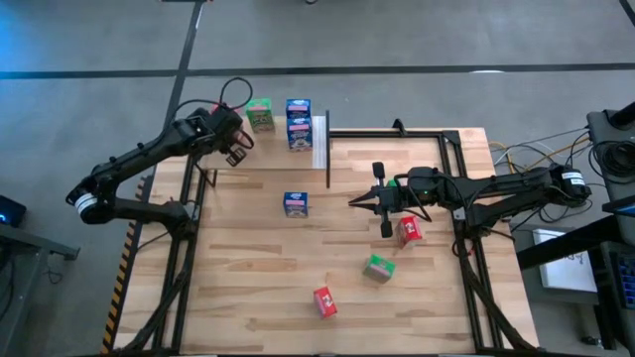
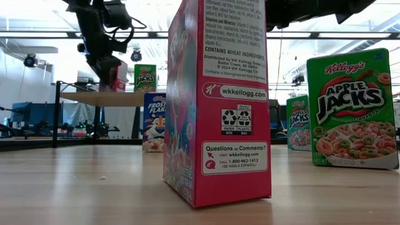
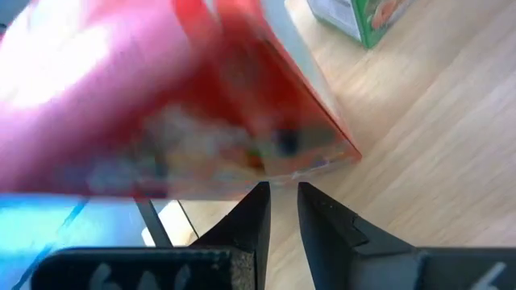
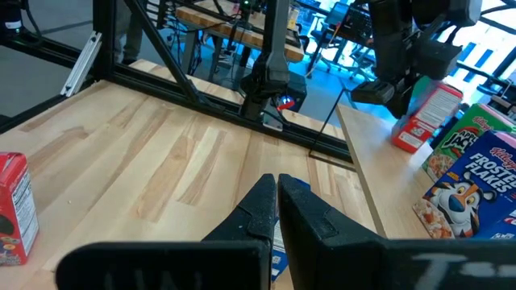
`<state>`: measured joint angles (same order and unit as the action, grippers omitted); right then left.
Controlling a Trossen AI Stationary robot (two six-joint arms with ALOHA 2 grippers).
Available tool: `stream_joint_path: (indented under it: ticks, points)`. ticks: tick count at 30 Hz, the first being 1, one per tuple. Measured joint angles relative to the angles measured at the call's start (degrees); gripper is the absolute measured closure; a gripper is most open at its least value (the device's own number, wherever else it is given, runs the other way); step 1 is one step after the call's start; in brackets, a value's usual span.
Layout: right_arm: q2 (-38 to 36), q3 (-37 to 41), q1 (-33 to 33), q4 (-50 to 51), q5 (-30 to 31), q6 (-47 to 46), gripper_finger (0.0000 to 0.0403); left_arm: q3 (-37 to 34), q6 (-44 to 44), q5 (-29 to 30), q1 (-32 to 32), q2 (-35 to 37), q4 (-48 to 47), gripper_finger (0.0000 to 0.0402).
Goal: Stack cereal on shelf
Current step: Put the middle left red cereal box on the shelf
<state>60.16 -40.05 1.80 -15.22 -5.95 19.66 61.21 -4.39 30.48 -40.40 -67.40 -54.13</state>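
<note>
Red cereal box (image 4: 423, 113) pinched at one edge by the left gripper (image 3: 282, 192), fingers nearly together on it, as far as the views show. Held tilted just above the shelf (image 4: 375, 161), beside a green box (image 1: 260, 114) and two blue boxes (image 1: 298, 124) already standing there, the blue ones apparently one in front of the other.

Step in hand, as judged: placing of this red box on the shelf. Lower end close to the shelf board; contact not clear from any view.

Next move, as judged: box to be brought upright and lowered beside the green box, then let go only once it stands flat; some risk of knocking the neighbours over, given the tight spacing.

Right gripper (image 1: 382, 203) pressed together and holding nothing, hovering over the middle of the table (image 1: 248, 278), well apart from the shelf.

Still to be shelved, loose on the table: one blue box (image 1: 296, 203) near the middle, a second red box (image 1: 410, 231) just beside the right gripper, a second green box (image 1: 378, 268) nearer the front, and a third red box (image 1: 324, 302) at the front.
</note>
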Motion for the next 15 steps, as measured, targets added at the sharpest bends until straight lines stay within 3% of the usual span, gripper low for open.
stream_joint_path:
  ticks: [8, 15]
  points:
    - [0.0, 0.0, 0.0, 0.0, 0.0, 0.0, 0.0394, 0.0, 0.92, -0.43, 0.24, 0.02, -0.48, 0.0353]
    - [-0.01, -0.01, 0.0, 0.01, 0.02, 0.07, 0.0394, 1.44, 3.45, -5.13, 1.58, 2.35, -3.98, 0.0353]
